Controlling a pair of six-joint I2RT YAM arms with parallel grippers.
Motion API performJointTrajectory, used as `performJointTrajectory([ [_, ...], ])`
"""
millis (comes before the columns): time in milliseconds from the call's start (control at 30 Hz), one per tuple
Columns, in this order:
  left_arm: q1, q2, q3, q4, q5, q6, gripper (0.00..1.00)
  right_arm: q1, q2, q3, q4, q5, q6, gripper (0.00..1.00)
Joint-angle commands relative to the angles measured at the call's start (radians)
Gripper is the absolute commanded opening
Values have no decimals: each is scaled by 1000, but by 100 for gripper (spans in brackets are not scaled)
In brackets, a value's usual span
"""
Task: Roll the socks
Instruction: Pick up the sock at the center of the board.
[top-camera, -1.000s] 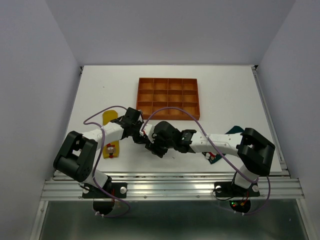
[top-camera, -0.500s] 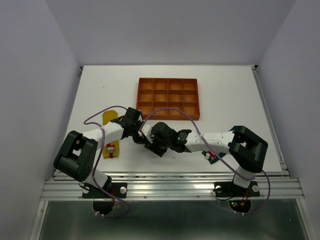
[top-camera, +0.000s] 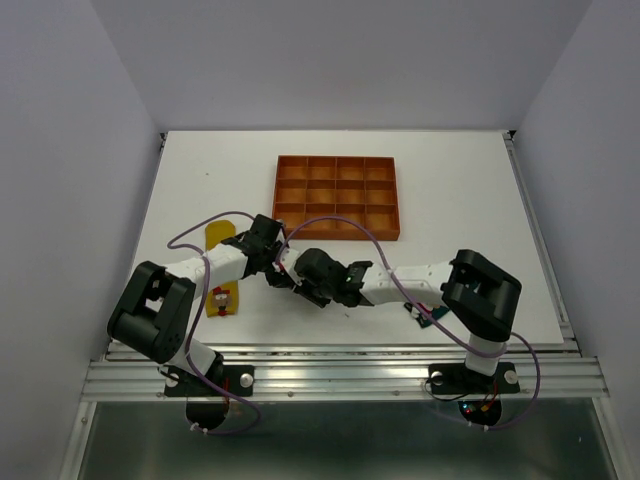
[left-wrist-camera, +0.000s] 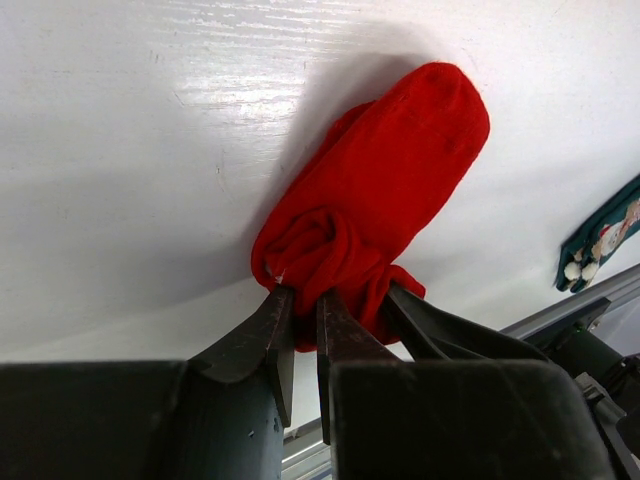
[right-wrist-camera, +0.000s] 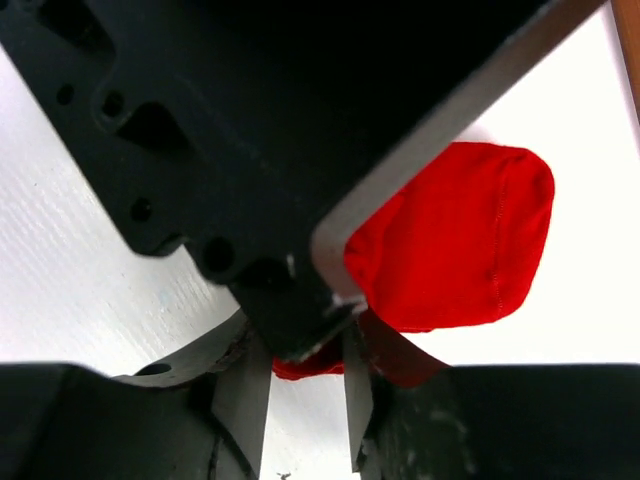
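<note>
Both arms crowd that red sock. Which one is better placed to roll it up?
Left, probably. The left gripper pinches the bunched end of the red sock, its flat end stretching away in front. The right gripper sits at that same end with jaws apart, gripping nothing I can see.

Soft cloth sock (left-wrist-camera: 390, 190), glossy table (left-wrist-camera: 130, 150)

No writing, label, brand name or number can be read in any view; the only markings are small white-and-red cartoon figures on the yellow sock (top-camera: 222, 300) and the teal sock (left-wrist-camera: 600, 245), and they show no letters.
</note>
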Motion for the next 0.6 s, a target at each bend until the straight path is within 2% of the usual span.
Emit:
performJointTrajectory([
  [0, -2, -7, 11, -85, 16, 16, 9, 1, 81, 2, -53, 89, 24, 32],
  [67, -2, -22, 17, -89, 22, 16, 11, 1, 90, -3, -54, 100, 26, 28],
  [167, -2, -53, 18, -95, 25, 10, 27, 1, 96, -9, -52, 132, 50, 10],
  [200, -2, -62, 21, -104, 11, 4, 37, 1, 92, -14, -52, 121, 58, 7],
  [267, -2, -79, 27, -122, -10, 4, 42, 1, 75, -23, -52, 71, 69, 2],
  [367, 1, -92, 34, -131, -18, 7, 43, 1, 49, -27, -60, 25, 99, 1],
  [567, 5, -128, 38, -145, -49, 0, 44, 1, -14, -20, -141, -194, 199, 1],
])
